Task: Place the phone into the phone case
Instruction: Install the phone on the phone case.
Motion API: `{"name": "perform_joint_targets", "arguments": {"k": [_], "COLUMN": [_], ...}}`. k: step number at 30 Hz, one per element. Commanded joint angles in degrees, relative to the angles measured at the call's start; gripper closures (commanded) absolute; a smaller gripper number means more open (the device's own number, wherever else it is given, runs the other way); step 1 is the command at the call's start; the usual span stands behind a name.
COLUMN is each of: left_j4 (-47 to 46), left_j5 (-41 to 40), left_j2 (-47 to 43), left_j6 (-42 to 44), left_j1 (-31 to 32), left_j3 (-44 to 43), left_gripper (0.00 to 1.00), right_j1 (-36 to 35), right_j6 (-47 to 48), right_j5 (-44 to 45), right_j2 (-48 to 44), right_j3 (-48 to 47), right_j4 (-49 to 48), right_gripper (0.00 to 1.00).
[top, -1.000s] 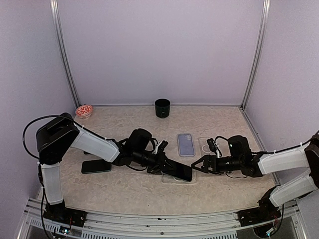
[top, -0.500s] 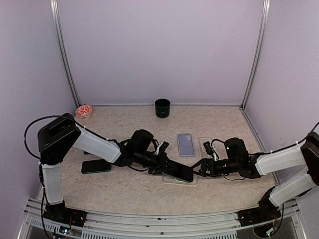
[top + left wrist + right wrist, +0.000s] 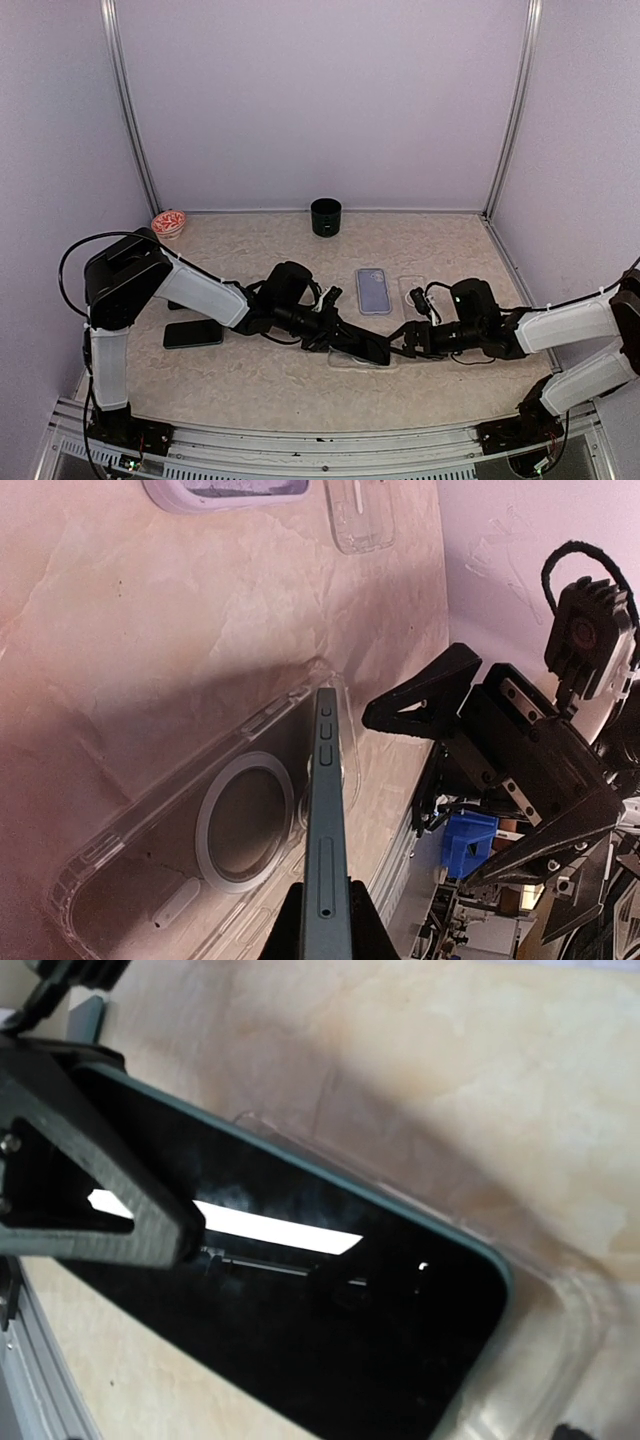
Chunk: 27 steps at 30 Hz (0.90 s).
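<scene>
Pale, marbled worktop [image 3: 250, 385] filled the booth floor between lilac walls, with a black cup [image 3: 325, 216] at the back and a small bowl [image 3: 168, 222] in the far left corner. Near the front middle lay the clear phone case [image 3: 150, 880], flat and open side up. The phone [image 3: 358, 343] slanted over it. The left fingers [image 3: 283, 938] were clenched on the phone's near end, one on each broad face, so that its button edge faced the left wrist camera. Its far end dipped to the case's far end, and from the right wrist view that corner sat just inside the case's rim; whether it was seated I could not tell. The right fingers [image 3: 425, 692] were spread wide and grasped nothing, one above and one below the level of the phone's far end, just beyond it. A dark handset [image 3: 193, 333] lay flat by the left arm.
</scene>
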State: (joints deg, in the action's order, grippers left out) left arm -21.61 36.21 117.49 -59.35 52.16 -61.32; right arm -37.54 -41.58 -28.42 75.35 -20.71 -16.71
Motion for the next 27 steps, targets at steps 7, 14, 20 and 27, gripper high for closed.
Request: {"name": "perform_joint_targets", "arguments": {"k": [7, 14, 20, 27], "left_j4": [-2.2, -3.8, -3.9, -4.3], "left_j5": [0.3, 0.4, 0.0, -0.1], "left_j2": [1.6, 1.8, 1.9, 1.1], "left_j6": [-1.1, -2.1, -1.5, -0.3], "left_j1": [-0.9, -1.6, -2.8, -4.9], "left_j3": [-0.6, -0.1, 0.7, 2.7], "left_gripper": [1.0, 1.0, 1.0, 1.0], "right_j1": [-1.9, -3.0, -4.1, -4.5], "right_j6": [0.4, 0.6, 1.1, 1.8], "right_j5": [-0.2, -1.6, -3.2, -4.5], "right_j2": [5.6, 10.3, 14.2, 18.7], "right_j3": [0.1, -2.7, -6.3, -10.6], "right_j4": [-2.0, -3.4, -4.2, -5.0], "right_gripper": [0.01, 0.01, 0.01, 0.01]}}
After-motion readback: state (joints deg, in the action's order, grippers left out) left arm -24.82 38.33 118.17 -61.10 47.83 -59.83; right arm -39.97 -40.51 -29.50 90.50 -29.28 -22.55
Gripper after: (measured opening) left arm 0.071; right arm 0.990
